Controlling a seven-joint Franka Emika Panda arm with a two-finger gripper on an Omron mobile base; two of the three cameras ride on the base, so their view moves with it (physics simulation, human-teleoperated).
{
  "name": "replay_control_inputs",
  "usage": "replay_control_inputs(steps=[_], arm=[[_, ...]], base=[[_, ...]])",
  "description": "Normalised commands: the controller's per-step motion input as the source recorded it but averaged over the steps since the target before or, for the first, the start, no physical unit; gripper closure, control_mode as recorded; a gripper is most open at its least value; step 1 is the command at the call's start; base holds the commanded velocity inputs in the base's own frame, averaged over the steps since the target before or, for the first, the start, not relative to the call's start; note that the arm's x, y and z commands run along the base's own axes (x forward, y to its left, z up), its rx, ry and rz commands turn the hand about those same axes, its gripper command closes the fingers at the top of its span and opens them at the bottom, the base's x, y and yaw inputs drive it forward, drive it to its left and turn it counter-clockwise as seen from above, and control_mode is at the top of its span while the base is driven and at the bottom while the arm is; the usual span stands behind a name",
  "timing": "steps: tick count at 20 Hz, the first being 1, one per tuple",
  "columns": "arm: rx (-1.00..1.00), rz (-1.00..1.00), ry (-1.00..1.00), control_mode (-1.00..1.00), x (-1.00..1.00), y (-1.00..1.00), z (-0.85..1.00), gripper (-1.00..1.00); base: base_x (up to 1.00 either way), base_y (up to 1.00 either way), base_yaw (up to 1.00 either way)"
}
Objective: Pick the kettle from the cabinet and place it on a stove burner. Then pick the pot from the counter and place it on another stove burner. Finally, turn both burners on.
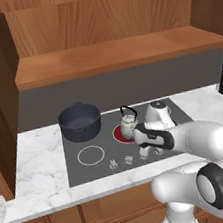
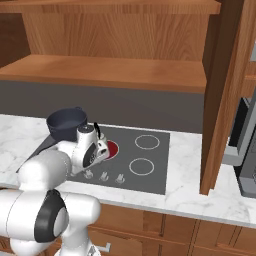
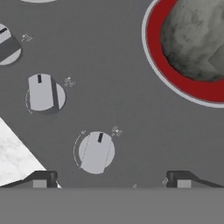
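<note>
The silvery kettle [image 1: 129, 126] with its black loop handle stands on a burner [image 1: 121, 135] that glows red. Close up, the kettle's grey body [image 3: 194, 39] fills the red ring [image 3: 175, 83]. On the cooktop's back left burner sits the wide dark pot [image 1: 79, 121], also seen as the pot [image 2: 66, 122] from the right. My gripper [image 1: 144, 153] hangs low over the row of knobs, in front of the kettle. It is open: the gripper [image 3: 111, 180] has its tips wide apart, and one knob [image 3: 96, 152] lies just beyond them, untouched.
Two more knobs [image 3: 42, 93] [image 3: 6, 46] run off to the left. An unlit front burner ring [image 1: 91, 155] lies before the pot. White marble counter [image 1: 40, 164] frames the cooktop. The wooden cabinet shelf [image 1: 115, 55] hangs overhead, and a tall wooden panel [image 2: 222, 100] stands at right.
</note>
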Motion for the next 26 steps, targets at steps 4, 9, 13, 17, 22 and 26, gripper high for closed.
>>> replay_control_inputs(steps=[4, 9, 13, 17, 22, 26], arm=[[0.0, 0.0, 0.0, -1.0, -0.07, 0.0, 0.17, -1.0], [0.0, 0.0, 0.0, -1.0, -0.09, 0.0, 0.16, -1.0], [0.0, 0.0, 0.0, -1.0, -0.12, -0.01, 0.19, -1.0], [0.0, 0.0, 0.0, -1.0, -0.14, -0.02, 0.2, -1.0], [0.0, 0.0, 0.0, -1.0, -0.17, -0.03, 0.2, -1.0], [0.0, 0.0, 0.0, -1.0, -0.18, -0.01, 0.2, -1.0]], base=[[0.0, 0.0, 0.0], [0.0, 0.0, 0.0], [0.0, 0.0, 0.0], [0.0, 0.0, 0.0], [0.0, 0.0, 0.0], [0.0, 0.0, 0.0]])
